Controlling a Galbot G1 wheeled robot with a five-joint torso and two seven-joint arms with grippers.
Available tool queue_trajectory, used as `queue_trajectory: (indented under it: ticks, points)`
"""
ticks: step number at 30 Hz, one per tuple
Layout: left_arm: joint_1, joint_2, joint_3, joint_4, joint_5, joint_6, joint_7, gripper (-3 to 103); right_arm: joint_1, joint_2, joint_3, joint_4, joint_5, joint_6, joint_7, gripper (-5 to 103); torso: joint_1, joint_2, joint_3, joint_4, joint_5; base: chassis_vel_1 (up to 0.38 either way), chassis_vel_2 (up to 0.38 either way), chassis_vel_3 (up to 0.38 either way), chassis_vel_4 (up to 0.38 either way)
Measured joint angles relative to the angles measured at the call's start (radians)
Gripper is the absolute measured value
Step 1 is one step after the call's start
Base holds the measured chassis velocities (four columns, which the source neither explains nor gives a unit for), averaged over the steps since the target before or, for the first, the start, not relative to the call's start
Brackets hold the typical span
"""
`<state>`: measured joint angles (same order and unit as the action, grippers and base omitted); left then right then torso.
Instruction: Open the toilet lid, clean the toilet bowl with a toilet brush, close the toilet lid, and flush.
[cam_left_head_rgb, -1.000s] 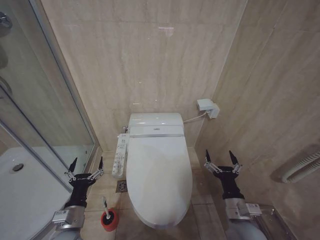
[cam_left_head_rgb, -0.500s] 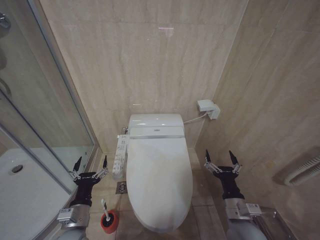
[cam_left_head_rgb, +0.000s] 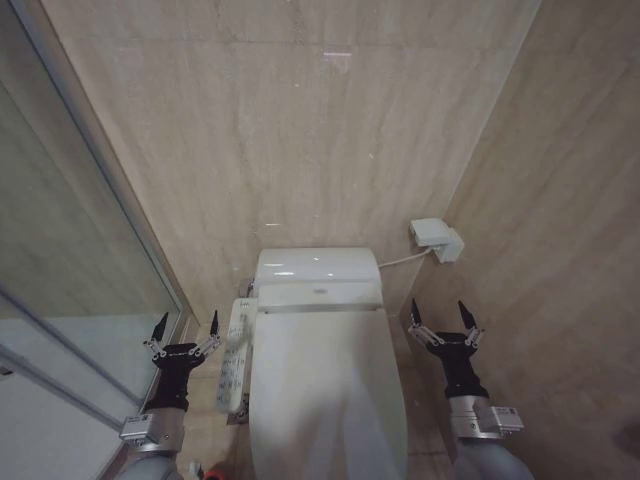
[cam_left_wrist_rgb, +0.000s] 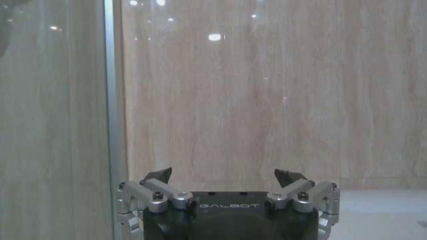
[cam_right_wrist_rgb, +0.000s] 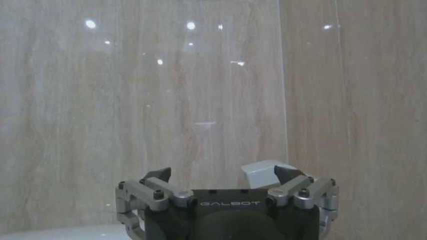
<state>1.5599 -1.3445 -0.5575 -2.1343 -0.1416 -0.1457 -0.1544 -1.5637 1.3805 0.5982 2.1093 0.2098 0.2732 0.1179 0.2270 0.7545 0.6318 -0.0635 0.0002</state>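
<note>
Toilet lid: down flat over the bowl, glossy white, filling the lower centre of the head view; near end cut off at the 6 o'clock edge
Toilet bowl: hidden under the closed lid, stains not checkable
Toilet brush: only a sliver of red holder and white stick at the bottom edge, about 8 o'clock from the lid, on the floor just right of the left arm; bristles not visible
Tank cover: white, glossy, at 12 o'clock of the lid, against the back wall
Side control panel: white strip with buttons, along the lid's 9 o'clock side, just beside it
Left gripper: raised at 9 o'clock of the lid, beyond the control panel, fingers spread wide, black tips pointing up, nothing between them; touching nothing
Left gripper, wrist view: both tips apart, facing tiled wall and a metal frame edge
Right gripper: raised at 3 o'clock of the lid, clear of it, fingers likewise spread, holding nothing
Right gripper, wrist view: tips apart, facing the wall corner
Wall box: small, white, on the right-hand wall at about 2 to 3 o'clock from the tank, cable running toward the toilet; seen past the right tip in the right wrist view
Glass shower screen: at 9 to 10 o'clock, metal-framed, well apart from the lid
Walls: beige stone-look tile behind and to the right
</note>
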Motion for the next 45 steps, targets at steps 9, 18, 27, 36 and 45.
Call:
queue_trajectory:
  ticks: [9, 18, 27, 36, 45]
  points:
    - [0.002, 0.001, -0.002, 0.000, 0.000, 0.000, 0.000, 100, -0.001, 0.000, 0.000, 0.000, 0.000, 0.000, 0.000, 100, -0.002, 0.001, -0.001, -0.0001, -0.0002, 0.029, -0.017, -0.020, 0.030]
    - [0.012, 0.000, -0.002, -0.005, 0.003, -0.004, 0.000, 100, -0.001, 0.000, 0.000, 0.000, 0.000, 0.000, 0.000, 100, -0.001, 0.000, 0.000, -0.0004, -0.0002, 0.006, -0.002, -0.003, 0.005]
    - [0.013, -0.004, 0.002, 0.001, 0.007, -0.011, 0.000, 100, -0.001, 0.000, 0.000, 0.000, 0.000, 0.000, 0.000, 100, -0.001, 0.000, 0.000, -0.0001, -0.0001, -0.039, 0.033, 0.046, -0.045]
    - [-0.008, 0.004, -0.021, 0.036, -0.001, -0.011, -0.016, 100, -0.001, 0.000, 0.000, 0.000, 0.000, 0.000, 0.000, 100, -0.001, 0.000, 0.000, -0.0004, -0.0001, -0.025, 0.021, 0.022, -0.028]
    - [-0.089, 0.045, -0.080, 0.156, -0.036, -0.013, -0.039, 100, -0.001, 0.000, 0.000, 0.000, 0.000, 0.000, 0.000, 100, -0.001, 0.000, 0.000, -0.0003, -0.0004, 0.000, 0.000, 0.000, 0.000]
